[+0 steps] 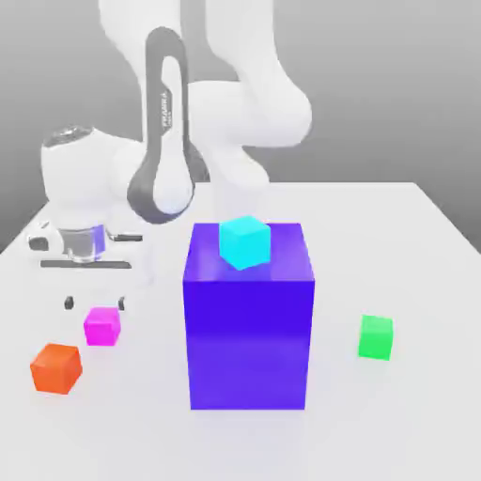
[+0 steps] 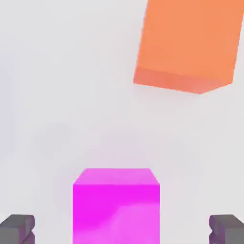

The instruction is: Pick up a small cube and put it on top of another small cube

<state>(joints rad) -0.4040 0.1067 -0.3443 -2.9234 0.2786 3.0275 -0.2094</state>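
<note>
Table (image 1: pixel 423 413): white and flat, and all the blocks but the cyan cube sit on it.
Arm (image 1: pixel 169 141): white with a dark grey band, bent low toward the exterior view's left side of the table.
Big block (image 1: pixel 249 329): blue-violet, much bigger than the rest, standing in the middle of the table.
Jaws (image 1: pixel 94 302): pointing down at the table, spread wide, holding nothing. In the exterior view the two dark tips hang just behind the pink cube. In the hand view one grey fingertip (image 2: pixel 19 228) shows on each side of the pink cube, with a gap between each tip and the cube.
Cyan cube (image 1: pixel 245 240): sitting on top of the big block, turned a little.
Orange cube (image 1: pixel 56 366): on the table near the pink cube, closer to the front and to the exterior view's left. It does not touch the pink cube. It shows in the hand view too (image 2: pixel 188 45).
Pink cube (image 1: pixel 101 325): small and bright, on the table on the exterior view's left of the big block, right under the jaws. In the hand view (image 2: pixel 116 207) it lies between the two tips.
Green cube (image 1: pixel 376 336): small, same size as the pink one, alone on the table on the exterior view's right of the big block, well apart from the pink cube.
</note>
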